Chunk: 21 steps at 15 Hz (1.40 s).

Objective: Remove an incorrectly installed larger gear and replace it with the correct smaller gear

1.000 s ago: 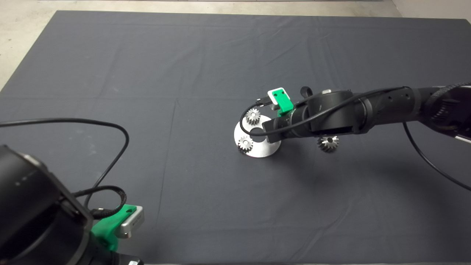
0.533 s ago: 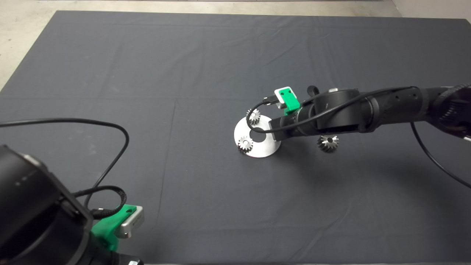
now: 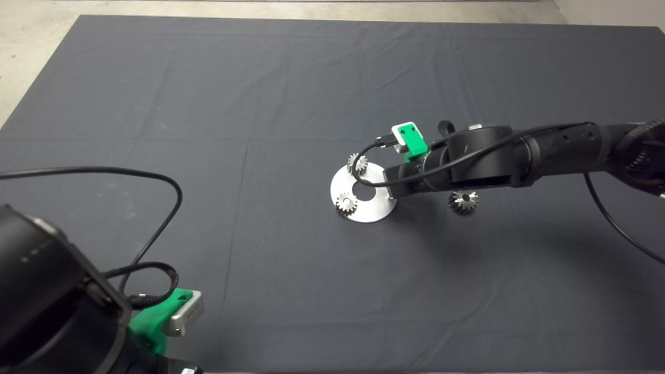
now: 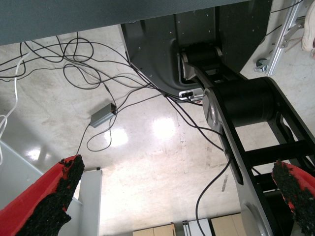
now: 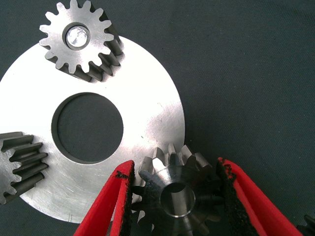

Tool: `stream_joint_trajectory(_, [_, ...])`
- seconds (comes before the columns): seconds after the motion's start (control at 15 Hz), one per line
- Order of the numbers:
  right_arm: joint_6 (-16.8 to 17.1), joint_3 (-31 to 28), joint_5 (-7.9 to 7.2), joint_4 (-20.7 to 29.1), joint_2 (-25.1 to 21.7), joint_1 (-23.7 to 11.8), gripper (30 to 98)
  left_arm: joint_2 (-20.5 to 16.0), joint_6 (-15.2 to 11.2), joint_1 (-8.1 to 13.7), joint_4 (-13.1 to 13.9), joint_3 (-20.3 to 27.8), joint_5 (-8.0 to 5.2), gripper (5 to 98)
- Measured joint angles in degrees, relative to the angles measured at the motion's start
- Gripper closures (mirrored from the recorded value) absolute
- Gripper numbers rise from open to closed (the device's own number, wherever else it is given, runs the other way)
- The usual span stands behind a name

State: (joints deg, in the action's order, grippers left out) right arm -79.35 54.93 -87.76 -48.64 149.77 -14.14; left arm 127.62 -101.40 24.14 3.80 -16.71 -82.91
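A round steel plate (image 3: 370, 210) with a centre hole lies mid-mat, and two small gears (image 3: 346, 202) (image 3: 357, 163) stand on it. My right arm (image 3: 467, 161) reaches in over the plate's right edge. In the right wrist view my right gripper (image 5: 173, 169) is shut on the smaller gear (image 5: 174, 189). Its red fingers (image 5: 110, 196) press the teeth on both sides, over the rim of the plate (image 5: 147, 113). The larger gear (image 3: 462, 201) lies loose on the mat just right of the plate, beneath the arm. My left gripper (image 4: 172, 196) is open, parked off the mat's lower left corner.
The right arm's black cable (image 3: 613, 228) loops over the mat on the right. Another cable (image 3: 156, 179) arcs above the left arm. The left wrist view shows the floor, loose wires and the robot's base.
The right arm has shifted slightly to the right, uncovering more of the plate's right side. The left arm has not moved.
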Motion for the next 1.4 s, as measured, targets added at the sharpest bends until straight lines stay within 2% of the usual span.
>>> stream_joint_trajectory(1.13, [-1.13,0.00,0.05,0.00,0.29,0.01,88.1,-0.01,0.00,0.00,0.00,-0.02,0.00,5.4])
stream_joint_trajectory(1.4, [-1.47,0.00,0.07,0.00,1.53,0.03,88.1,-0.01,-0.24,0.00,0.00,0.00,0.00,5.4])
